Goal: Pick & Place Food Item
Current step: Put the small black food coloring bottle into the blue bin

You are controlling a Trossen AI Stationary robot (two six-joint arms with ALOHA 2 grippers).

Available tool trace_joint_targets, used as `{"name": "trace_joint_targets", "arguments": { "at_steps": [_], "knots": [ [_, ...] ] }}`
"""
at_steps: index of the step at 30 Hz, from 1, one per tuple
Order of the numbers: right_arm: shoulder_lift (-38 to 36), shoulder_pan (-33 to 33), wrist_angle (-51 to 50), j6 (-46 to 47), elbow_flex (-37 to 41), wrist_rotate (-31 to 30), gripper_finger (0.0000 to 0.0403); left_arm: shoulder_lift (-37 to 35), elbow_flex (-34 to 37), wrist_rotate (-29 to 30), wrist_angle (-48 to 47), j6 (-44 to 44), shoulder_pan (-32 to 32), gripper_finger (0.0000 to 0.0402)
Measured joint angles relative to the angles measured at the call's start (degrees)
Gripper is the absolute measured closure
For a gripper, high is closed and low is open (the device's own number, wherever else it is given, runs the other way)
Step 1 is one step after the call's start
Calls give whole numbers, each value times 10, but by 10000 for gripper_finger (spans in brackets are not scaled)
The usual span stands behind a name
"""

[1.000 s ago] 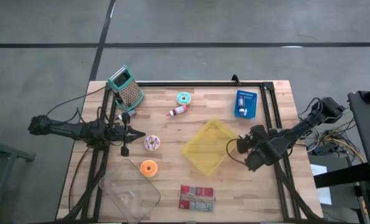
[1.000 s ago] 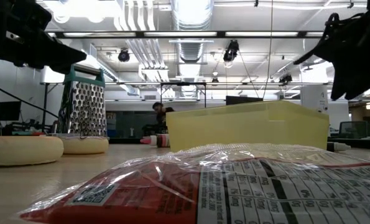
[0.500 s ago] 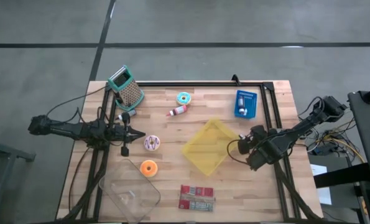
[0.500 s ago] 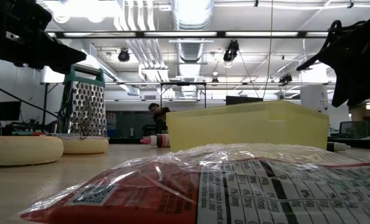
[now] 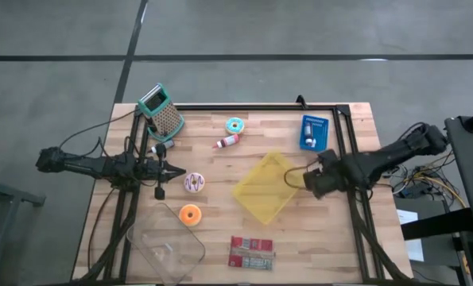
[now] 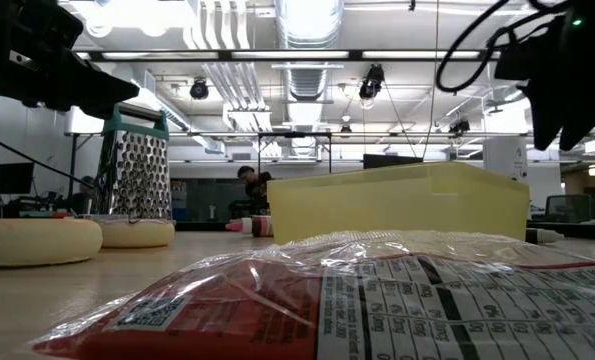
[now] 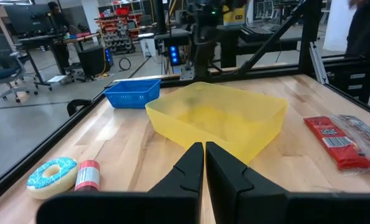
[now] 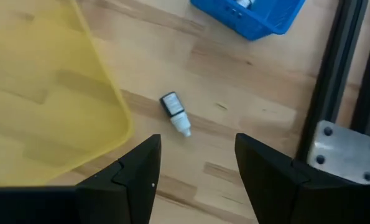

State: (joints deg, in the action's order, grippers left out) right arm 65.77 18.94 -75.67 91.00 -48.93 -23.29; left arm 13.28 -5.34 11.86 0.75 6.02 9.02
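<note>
Wooden planks make the worktop [image 5: 220, 167], pale and smooth, with a black frame around it. On it sits the yellow bin [image 5: 266, 187], a shallow tray of translucent plastic with rounded corners, and the clear container [image 5: 166, 246] lies near the front edge. Smaller are the crinkled red snack packet [image 5: 250, 252], the metal grater [image 5: 161, 111] and the ring-shaped donuts: orange [image 5: 190, 214], pink [image 5: 194, 183], blue [image 5: 234, 125]. The right gripper [image 8: 194, 165] hovers with jaws spread above a tiny white bottle [image 8: 174, 113] that lies beside the bin; I judge it should come down straight and close across the narrow body. The left gripper [image 7: 204, 163], jaws pressed together, waits near the pink donut.
</note>
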Motion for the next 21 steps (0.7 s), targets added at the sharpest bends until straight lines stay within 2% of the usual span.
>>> {"name": "trace_joint_targets", "arguments": {
  "at_steps": [8, 16, 21],
  "knots": [
    [-33, -137, 40, -220, 0, 73, 199, 0, 0, 0, 0, 0, 0, 378],
    [-1, -219, 56, -343, 3, 109, 199, 0, 0, 0, 0, 0, 0, 378],
    [34, -250, 63, -384, 7, 132, 199, 0, 0, 0, 0, 0, 0, 378]
  ]
}}
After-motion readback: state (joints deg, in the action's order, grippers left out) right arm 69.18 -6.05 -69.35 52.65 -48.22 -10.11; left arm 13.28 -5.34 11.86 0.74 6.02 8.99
